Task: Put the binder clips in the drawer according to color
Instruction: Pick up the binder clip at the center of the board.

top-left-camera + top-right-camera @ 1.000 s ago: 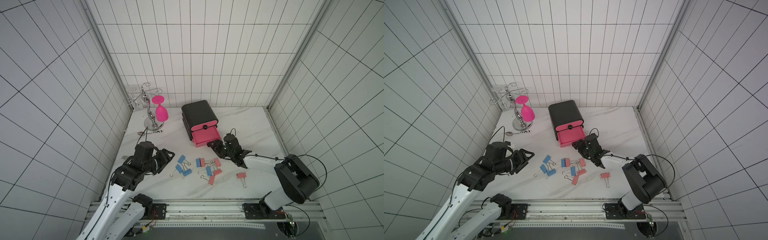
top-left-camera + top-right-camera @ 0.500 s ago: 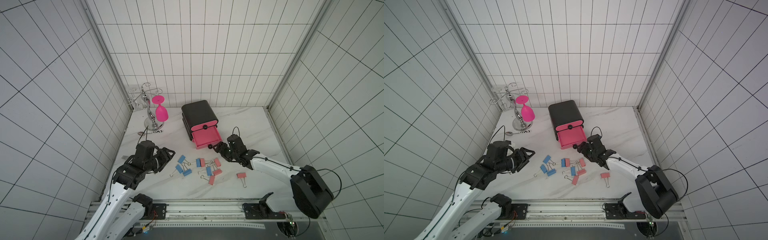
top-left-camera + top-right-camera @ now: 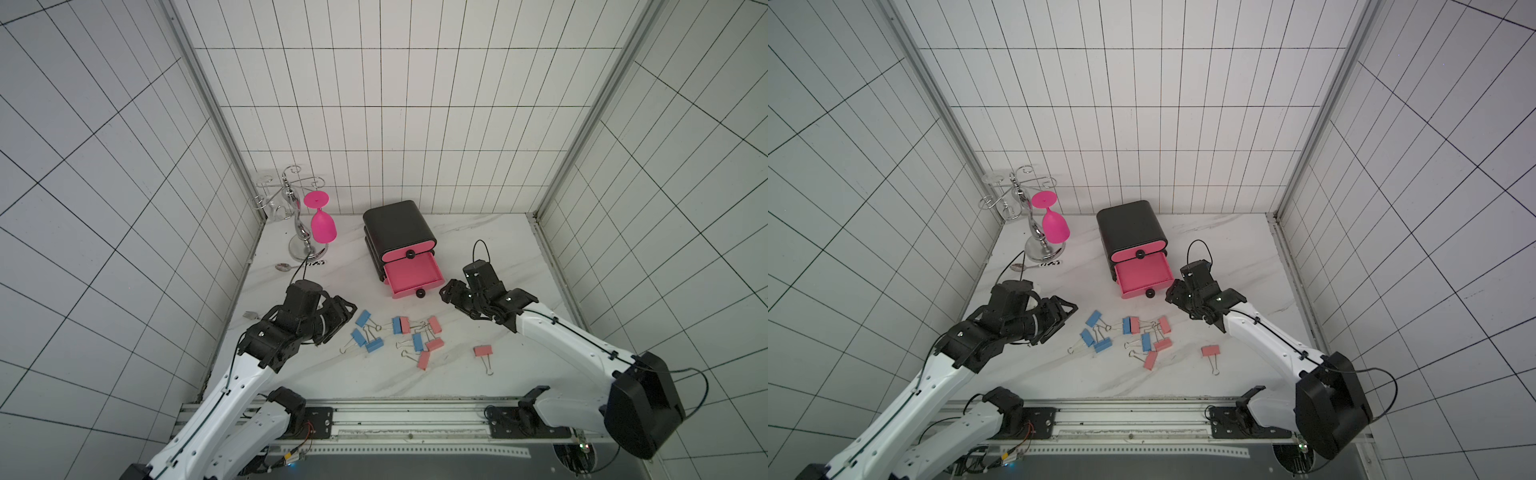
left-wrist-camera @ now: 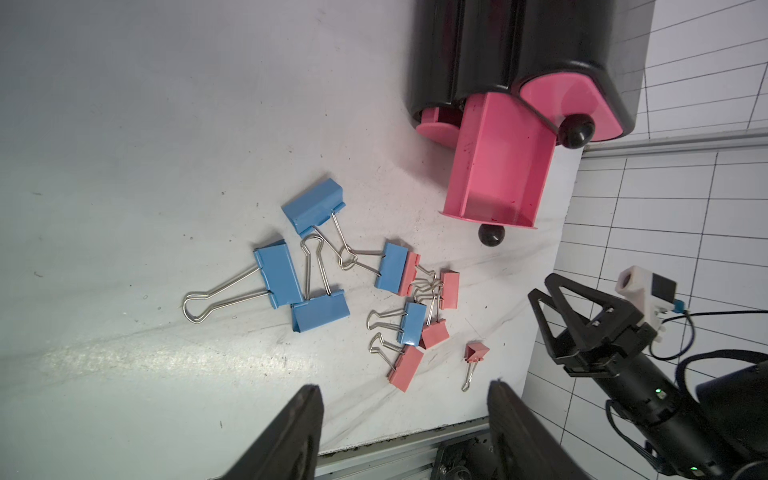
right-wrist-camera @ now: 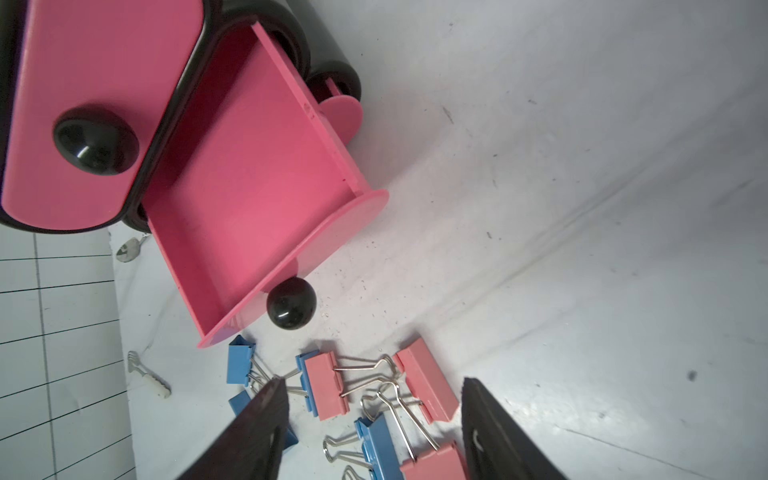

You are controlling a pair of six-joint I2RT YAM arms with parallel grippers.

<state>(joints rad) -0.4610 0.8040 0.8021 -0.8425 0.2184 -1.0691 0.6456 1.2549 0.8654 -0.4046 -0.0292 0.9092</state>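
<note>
Smooth blue and salmon-pink binder clips (image 3: 400,337) with silver wire loops lie scattered on the marbled white tabletop (image 3: 490,249), before the rounded black plastic chest's (image 3: 399,228) pulled-out middle pink drawer (image 3: 411,272). Both arms reach low, left gripper (image 3: 338,322) and right gripper (image 3: 455,301) with jaws spread.

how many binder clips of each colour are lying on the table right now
blue binder clips: 5
pink binder clips: 5
total: 10
</note>
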